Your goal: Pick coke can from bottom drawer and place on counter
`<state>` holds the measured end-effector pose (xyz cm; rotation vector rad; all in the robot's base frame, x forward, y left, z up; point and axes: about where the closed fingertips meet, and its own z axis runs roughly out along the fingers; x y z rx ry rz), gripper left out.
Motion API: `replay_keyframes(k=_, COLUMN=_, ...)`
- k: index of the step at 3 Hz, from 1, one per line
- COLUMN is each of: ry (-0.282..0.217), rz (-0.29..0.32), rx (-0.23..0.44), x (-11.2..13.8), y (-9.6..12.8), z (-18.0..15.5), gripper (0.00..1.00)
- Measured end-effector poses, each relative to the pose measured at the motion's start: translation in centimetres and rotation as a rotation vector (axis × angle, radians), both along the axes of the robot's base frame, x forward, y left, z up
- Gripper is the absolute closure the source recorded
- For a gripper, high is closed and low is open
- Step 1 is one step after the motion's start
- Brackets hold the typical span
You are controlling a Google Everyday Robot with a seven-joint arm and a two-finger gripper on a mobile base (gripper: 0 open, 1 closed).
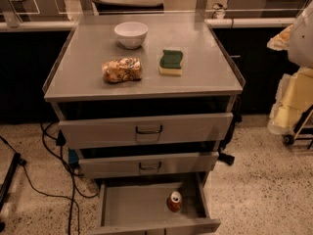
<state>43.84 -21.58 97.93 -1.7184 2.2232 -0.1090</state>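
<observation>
counter: bowl, snack bag, sponge

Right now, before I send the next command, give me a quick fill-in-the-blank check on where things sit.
1. The coke can stands in the bottom drawer, near its ____ wall.
2. On the counter, the snack bag lies ____ of the sponge.
3. The bowl is ____ in colour.
4. The end effector sits at the view's ____ edge, far from the can.

Missing words: right; left; white; right.
</observation>
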Motion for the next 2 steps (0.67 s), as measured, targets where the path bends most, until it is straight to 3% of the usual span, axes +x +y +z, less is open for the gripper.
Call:
replay_keyframes(k=1, ry=0.0, rz=0.0, rx=0.0, x=0.0, y=0.0, z=0.0, gripper=0.0)
replay_keyframes(k=2, ry=0.0, rz=0.0, rx=0.0, x=0.0, y=0.0, z=0.0, gripper=0.18)
